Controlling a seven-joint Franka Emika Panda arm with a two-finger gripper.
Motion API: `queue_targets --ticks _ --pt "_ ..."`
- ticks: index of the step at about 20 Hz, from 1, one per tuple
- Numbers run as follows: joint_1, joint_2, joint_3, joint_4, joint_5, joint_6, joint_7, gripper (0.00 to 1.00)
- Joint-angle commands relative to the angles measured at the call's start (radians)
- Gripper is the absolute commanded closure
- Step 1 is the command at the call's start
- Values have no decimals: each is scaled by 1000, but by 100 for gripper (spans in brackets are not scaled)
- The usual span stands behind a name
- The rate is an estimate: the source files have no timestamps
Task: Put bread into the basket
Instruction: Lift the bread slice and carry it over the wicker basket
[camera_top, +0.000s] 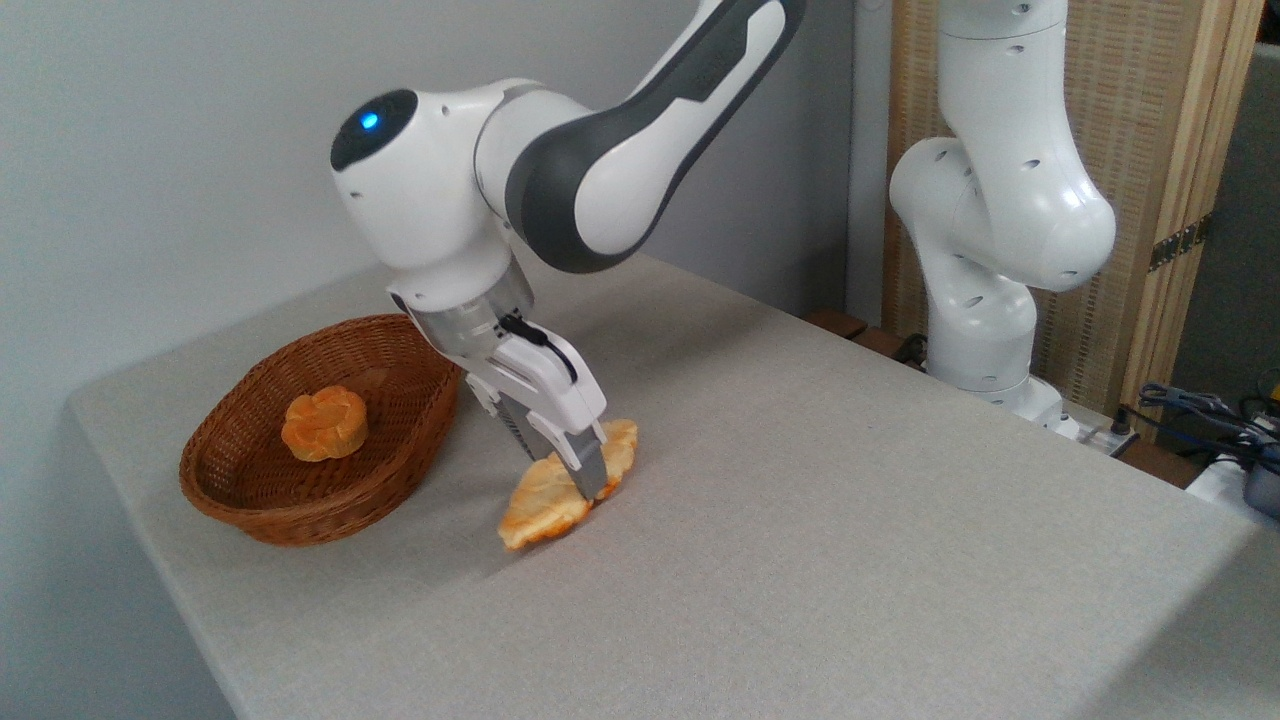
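Note:
The bread (545, 505), a flat golden leaf-shaped pastry with browned edges, lies on the grey table just right of the basket. My gripper (560, 470) reaches down over its middle with one finger on each long side. The near finger (590, 468) covers part of the pastry and its tip is at the pastry's near edge. The far finger (515, 428) is behind the pastry. Whether the fingers press on the bread I cannot tell. The basket (240, 490), oval reddish-brown wicker, stands at the left.
A small round flower-shaped orange bun (325, 423) sits inside the basket. The arm's white base (985, 340) stands at the table's far right edge, with cables (1200, 410) beyond it. The table's left edge runs close to the basket.

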Motion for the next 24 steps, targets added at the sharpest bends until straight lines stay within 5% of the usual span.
queue_targets --ticks 1,4,8,13,14,15,18,24 --pt "-4 -18 -13 76 -20 -16 -7 54" --pt "-4 -16 -35 179 -126 -14 -17 54" --pt "-6 13 -116 275 -177 9 -12 51" --pt "-6 67 -252 291 -171 208 -12 46" --pt "-6 77 -277 291 -163 235 -6 40" --pt "-6 84 -294 291 -159 248 -6 22" --pt "-14 113 -322 291 -136 254 -12 0" --pt "-46 169 -322 283 -102 259 -12 0"
